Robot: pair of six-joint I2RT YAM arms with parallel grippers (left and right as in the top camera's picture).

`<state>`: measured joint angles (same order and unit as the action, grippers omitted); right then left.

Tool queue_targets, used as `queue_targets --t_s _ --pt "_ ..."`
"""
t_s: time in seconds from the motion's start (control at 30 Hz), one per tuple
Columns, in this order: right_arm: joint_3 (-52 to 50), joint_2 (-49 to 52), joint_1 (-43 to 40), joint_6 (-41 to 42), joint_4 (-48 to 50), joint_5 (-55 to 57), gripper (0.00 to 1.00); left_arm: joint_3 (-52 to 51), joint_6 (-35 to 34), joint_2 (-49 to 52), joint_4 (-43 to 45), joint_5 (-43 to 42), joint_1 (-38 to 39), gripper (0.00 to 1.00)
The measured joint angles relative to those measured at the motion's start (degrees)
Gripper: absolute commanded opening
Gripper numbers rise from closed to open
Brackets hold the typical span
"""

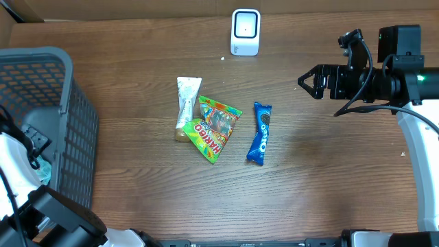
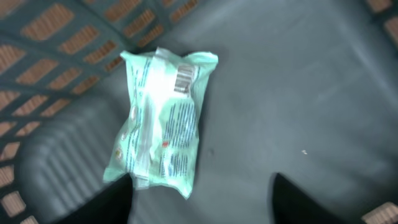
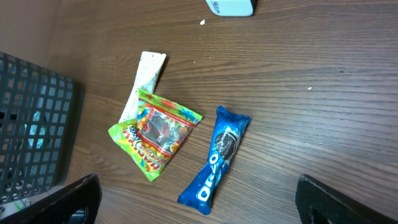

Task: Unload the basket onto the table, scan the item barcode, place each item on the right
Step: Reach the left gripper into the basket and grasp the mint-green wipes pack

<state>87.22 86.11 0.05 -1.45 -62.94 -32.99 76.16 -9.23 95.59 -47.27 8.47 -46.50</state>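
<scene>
**Left wrist view.** At the lower edge, left pincer (image 2: pixel 199 190), released: two dark fingertips (image 2: pixel 106 202) spread wide, the snack packet's near corner and bare floor between them. Just beyond the left-hand fingertip, mint-green snack packet (image 2: pixel 158 118), flat on the dark grey floor of the basket (image 2: pixel 298 93). Printed back of the packet upward, near edge meeting that fingertip, not clamped. Barcode (image 2: pixel 183 78) close to the packet's far end, facing the camera. Farther up, in the upper left of the frame, lattice wall of the basket with wood brown visible through the openings.

**Right wrist view.** In the two lower corners, dark blurred fingers (image 3: pixel 68 199) of the right pincer (image 1: pixel 306 81), set wide apart, released, grasping nothing. Next, at lower centre, blue Oreo packet (image 3: pixel 214 155), flat on the wooden tabletop (image 3: pixel 323 93), slanted up toward the right. To its left and apart from it, green-and-yellow Haribo bag (image 3: pixel 155 130), tilted on the diagonal. Beyond the bag, white wrapped bar (image 3: pixel 143 81), near end overlapped by the bag, far end pointing to the upper part of the frame. At the top edge, right of centre, white barcode scanner (image 3: pixel 231 6), cut off by the frame. Basket mesh along the left edge.

**Overhead view.** Right pincer at upper right, well apart from the three packets at centre. Scanner at top centre, upright. Basket at the left edge, with the left arm over it in the lower left corner.
</scene>
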Motion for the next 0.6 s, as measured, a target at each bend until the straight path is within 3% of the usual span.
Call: queue_targets --t_s 0.3,0.6 --pt "0.00 0.00 0.00 0.00 0.72 0.00 1.00 -11.76 0.90 0.02 17.27 1.95 0.00 0.69" --pt "0.00 0.00 0.00 0.02 0.39 0.00 1.00 -13.66 3.41 0.20 21.84 8.79 -0.02 0.68"
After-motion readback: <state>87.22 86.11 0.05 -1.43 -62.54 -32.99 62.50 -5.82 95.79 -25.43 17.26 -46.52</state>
